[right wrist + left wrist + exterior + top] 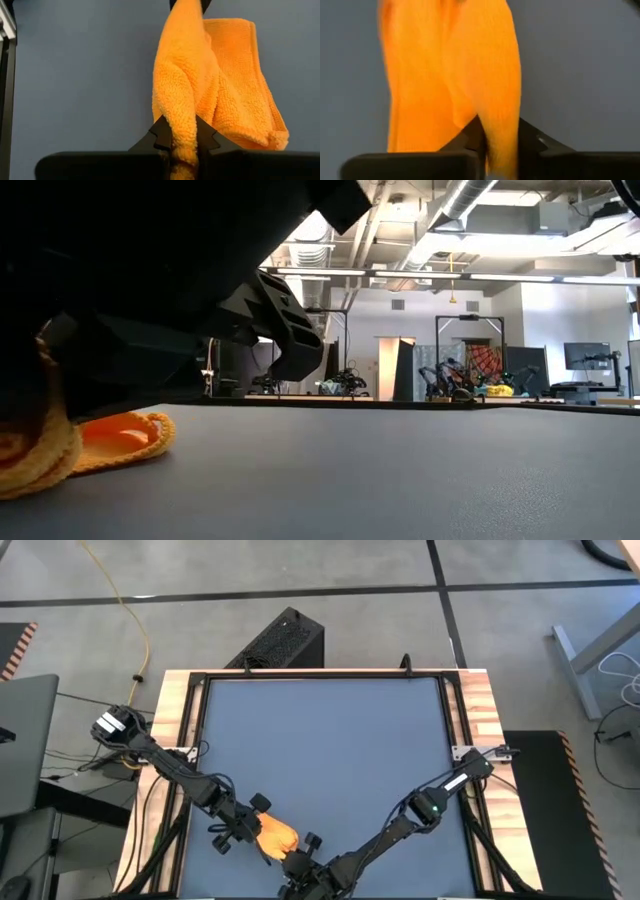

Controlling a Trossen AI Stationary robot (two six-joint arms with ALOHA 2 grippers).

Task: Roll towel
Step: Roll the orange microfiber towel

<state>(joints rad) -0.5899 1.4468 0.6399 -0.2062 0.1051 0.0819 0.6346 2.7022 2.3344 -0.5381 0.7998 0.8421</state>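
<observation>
Right wrist view: nubbly bunched towel [220, 90]

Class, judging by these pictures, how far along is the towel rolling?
Done: the towel is bunched and folded at the table's near edge. In hand: left gripper and right gripper each pinch a fold. Left: no tight roll shows yet; it looks loosely folded.

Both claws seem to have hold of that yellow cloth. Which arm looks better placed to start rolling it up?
Probably neither alone. The left gripper and the right gripper each pinch a fold of the towel, bunched between them at the table's near edge. The right gripper holds an end with cloth spread beyond, so it might lead.
</observation>
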